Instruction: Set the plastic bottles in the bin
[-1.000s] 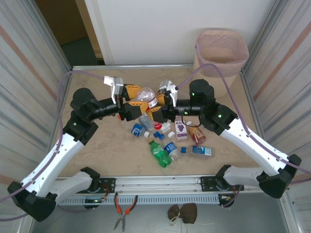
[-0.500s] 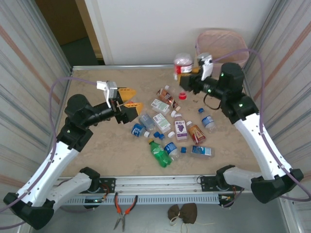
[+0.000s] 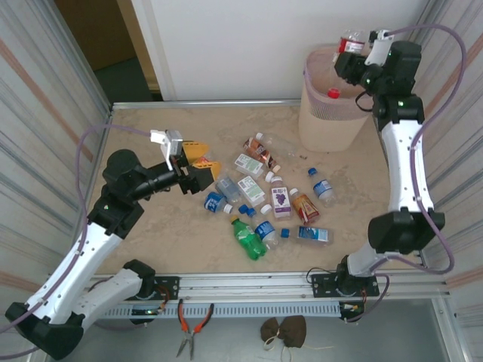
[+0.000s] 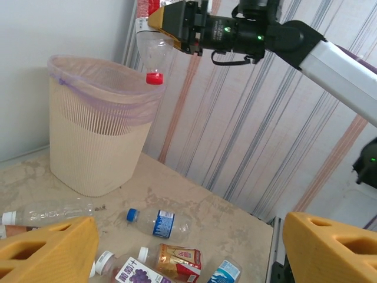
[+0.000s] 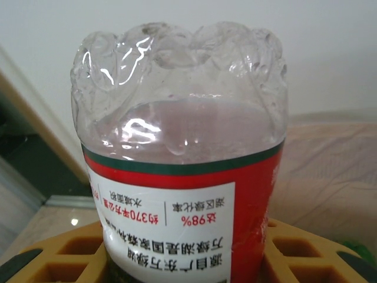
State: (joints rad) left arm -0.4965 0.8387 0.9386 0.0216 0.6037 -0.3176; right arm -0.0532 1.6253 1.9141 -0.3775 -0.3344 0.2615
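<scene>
You are at the drop step. Your right jaws are closed around the labelled middle of a clear bottle with a red label (image 3: pixel 347 44), gripping it firmly. It hangs cap-down above the bin (image 3: pixel 326 121), which stands at the far right corner of the table (image 3: pixel 173 241). The red cap (image 3: pixel 333 93) sits about level with the rim, on the side nearest the arm. From the left wrist view it looks close to the edge of the pink liner (image 4: pixel 76 88), so you cannot be sure the bottle is wholly over the opening. The next move is a plain release, but it probably wants a small shift first. Bring the cap in toward the middle of the opening, then let the right jaws part so the bottle falls straight in rather than tipping off the rim. Your left jaws are spread wide and hold nothing. They hover high over the table, just to the left of the loose bottles (image 3: pixel 264 204), which lie in a cluster around the middle of the table. Many of those bottles are still to be moved, so the task looks to be at an early stage. Several of them touch or lie crosswise, so the easier next pick is likely one at the edge of the cluster, such as the green bottle (image 3: pixel 247 238) toward the near edge. Line the left jaws up across its body before closing.
</scene>
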